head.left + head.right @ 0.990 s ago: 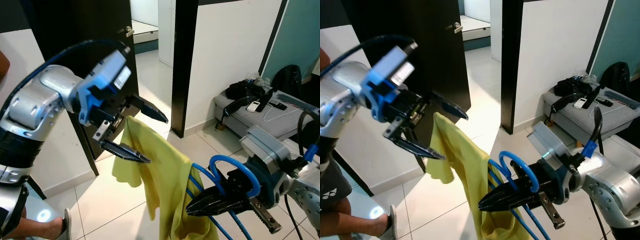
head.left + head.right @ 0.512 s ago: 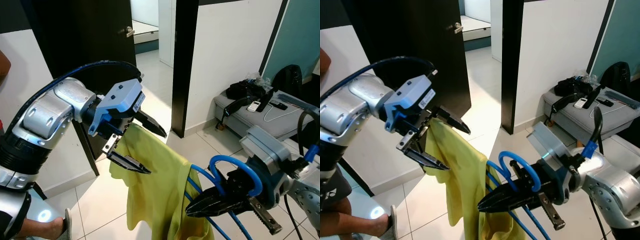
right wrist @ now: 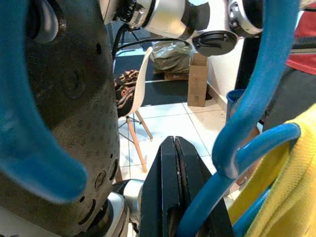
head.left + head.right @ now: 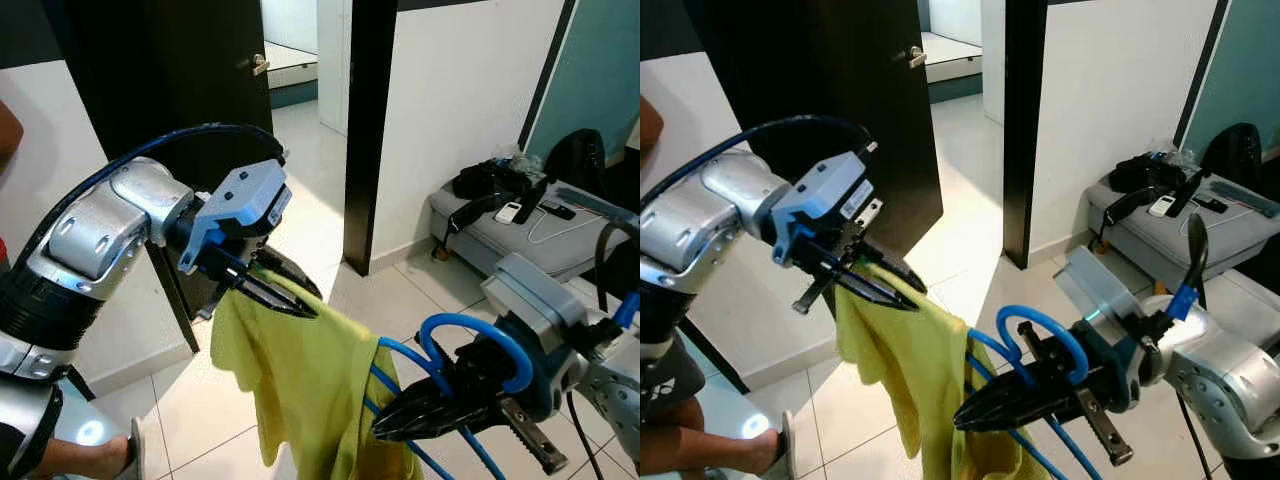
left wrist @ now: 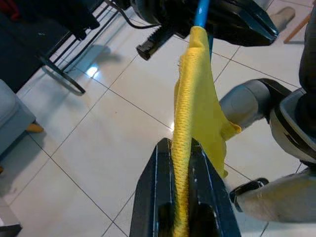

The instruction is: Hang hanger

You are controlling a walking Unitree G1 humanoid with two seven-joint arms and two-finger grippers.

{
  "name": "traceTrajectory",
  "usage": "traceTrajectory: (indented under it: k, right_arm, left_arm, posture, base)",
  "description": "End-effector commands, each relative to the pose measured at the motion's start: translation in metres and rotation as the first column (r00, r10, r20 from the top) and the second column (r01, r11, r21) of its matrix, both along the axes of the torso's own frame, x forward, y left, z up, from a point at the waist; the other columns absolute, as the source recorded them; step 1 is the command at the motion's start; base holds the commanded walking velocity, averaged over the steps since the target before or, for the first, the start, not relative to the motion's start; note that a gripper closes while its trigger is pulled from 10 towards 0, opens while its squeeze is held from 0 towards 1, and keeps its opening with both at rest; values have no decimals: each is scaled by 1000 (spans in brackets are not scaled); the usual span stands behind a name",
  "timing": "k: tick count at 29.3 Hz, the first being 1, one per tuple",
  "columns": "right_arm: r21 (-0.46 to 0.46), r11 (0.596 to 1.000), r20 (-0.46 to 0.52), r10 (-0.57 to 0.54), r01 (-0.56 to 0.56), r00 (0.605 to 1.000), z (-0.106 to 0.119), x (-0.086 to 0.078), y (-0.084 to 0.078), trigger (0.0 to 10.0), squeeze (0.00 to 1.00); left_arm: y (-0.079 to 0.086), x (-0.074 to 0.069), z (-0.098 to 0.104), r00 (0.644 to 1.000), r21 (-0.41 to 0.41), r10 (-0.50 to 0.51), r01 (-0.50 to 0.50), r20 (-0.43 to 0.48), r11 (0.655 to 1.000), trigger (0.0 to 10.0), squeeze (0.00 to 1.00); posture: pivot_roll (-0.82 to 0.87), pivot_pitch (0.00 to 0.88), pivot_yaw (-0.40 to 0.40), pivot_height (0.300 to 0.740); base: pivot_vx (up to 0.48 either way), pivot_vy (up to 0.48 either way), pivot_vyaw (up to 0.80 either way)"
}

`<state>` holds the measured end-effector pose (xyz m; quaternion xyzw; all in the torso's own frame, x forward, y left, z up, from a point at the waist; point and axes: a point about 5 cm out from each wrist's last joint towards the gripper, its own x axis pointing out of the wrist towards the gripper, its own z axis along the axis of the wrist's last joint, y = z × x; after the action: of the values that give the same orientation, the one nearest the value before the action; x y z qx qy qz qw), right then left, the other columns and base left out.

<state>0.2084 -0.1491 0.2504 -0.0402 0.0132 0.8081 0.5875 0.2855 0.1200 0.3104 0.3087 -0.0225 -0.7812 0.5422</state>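
Left pincer [image 4: 285, 297] pinches yellow shirt [image 4: 305, 390] draped on blue hanger [image 4: 470, 345]

Open tiled floor [image 4: 310, 215] ahead through the doorway — dark door [image 4: 170, 80] left, bench [image 4: 520, 235] right.

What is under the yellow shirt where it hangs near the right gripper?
A blue hanger runs under the yellow shirt; the right gripper holds it. Its far end is covered by cloth.
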Motion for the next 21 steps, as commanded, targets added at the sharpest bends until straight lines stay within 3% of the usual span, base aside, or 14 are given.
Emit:
traceTrajectory:
  k: [1,14,16,21]
  right_arm:
    - [18,1000,35,15,-16,999,6,-3,1,10000,0]
    - [4,999,32,-41,41,999,1,3,3,10000,0]
    - [-20,997,20,-73,74,997,-5,7,2,10000,1000]
    - [-41,995,-1,-95,95,995,-11,9,-3,10000,1000]
  left_arm:
    - [3,0,-5,1000,34,5,-4,-20,999,0,0]
    - [4,2,-15,998,27,31,-29,-47,999,0,0]
    - [5,2,-19,997,20,41,-40,-59,999,0,0]
    - [7,2,-25,995,14,62,-62,-77,998,0,0]
  posture:
    - [-99,0,62,740]
    - [-96,0,56,740]
    - [-94,0,52,740]
    - [-89,0,49,740]
  base:
    - [0,0,0]
    - [0,0,0]
    - [0,0,0]
    - [0,0,0]
